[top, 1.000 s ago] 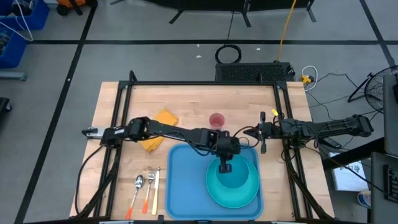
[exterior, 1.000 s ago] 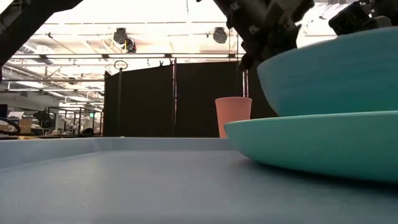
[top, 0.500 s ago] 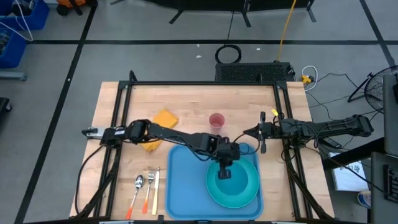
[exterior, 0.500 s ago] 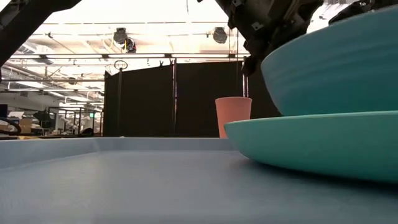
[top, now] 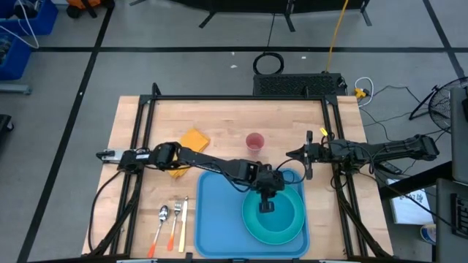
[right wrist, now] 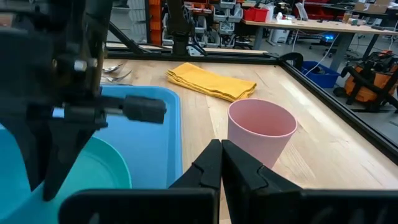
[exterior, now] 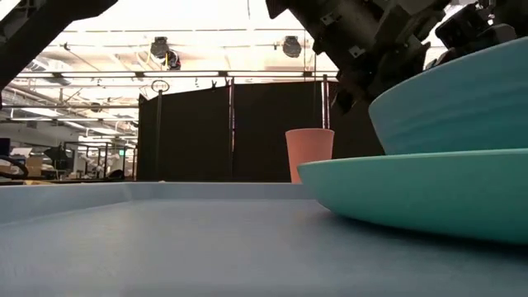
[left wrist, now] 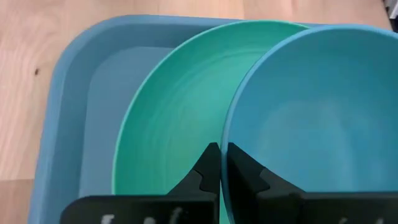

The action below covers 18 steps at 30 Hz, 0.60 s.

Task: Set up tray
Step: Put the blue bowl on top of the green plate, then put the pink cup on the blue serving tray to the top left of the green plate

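Note:
The light-blue tray [top: 219,212] lies at the table's near middle with a round teal plate [top: 287,228] on its right half. A blue-teal bowl [left wrist: 311,124] sits over the plate [left wrist: 174,124]; my left gripper [left wrist: 221,149] is shut on the bowl. In the low view the bowl [exterior: 462,99] is tilted just above the plate [exterior: 412,190]; whether they touch I cannot tell. My right gripper [right wrist: 221,155] hangs shut by the tray's far right corner, next to a pink cup [top: 254,141]. My left gripper pinches the bowl's rim [left wrist: 229,124] on the side toward the table's far edge, one finger [left wrist: 208,165] outside the wall and the other inside. The fingers slant down from the far left. The bowl is tilted over the plate's middle.
A folded yellow napkin [top: 189,150] lies on the wood to the far left of the tray. A spoon, a fork and a knife lie left of the tray near the front edge. Black frame rails [top: 146,131] run along the table's sides and far edge.
My left gripper has sunk and gone a little toward the table's near edge, still shut on the bowl. The bowl has come down with it over the middle of the plate, still tilted.

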Each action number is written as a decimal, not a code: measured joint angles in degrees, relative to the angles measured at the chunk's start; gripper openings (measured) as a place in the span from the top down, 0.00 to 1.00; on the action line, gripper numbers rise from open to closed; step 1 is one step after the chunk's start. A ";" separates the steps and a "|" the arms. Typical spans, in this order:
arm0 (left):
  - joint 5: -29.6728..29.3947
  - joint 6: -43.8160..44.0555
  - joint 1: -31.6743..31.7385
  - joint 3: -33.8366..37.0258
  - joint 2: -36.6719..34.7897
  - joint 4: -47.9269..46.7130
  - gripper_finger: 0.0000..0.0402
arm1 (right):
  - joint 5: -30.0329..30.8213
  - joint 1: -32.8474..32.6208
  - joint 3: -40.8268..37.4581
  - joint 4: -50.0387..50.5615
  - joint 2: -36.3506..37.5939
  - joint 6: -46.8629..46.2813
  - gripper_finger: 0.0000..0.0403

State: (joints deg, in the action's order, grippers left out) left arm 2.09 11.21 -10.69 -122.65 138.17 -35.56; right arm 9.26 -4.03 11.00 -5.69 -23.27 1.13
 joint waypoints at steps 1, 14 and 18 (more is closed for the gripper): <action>-0.01 0.02 0.09 0.00 -0.08 -0.28 0.98 | 0.00 0.00 0.00 0.00 0.01 0.00 1.00; 1.04 0.39 0.53 0.00 0.66 2.03 0.83 | -0.04 0.00 0.00 0.12 0.02 -0.02 1.00; 0.98 0.20 0.54 -0.02 0.66 2.38 0.78 | -0.04 0.00 0.00 0.28 0.02 -0.02 1.00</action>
State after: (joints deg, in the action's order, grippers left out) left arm 3.07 11.41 -10.15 -122.67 138.82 -33.17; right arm 9.21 -4.03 11.00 -5.41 -23.24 1.10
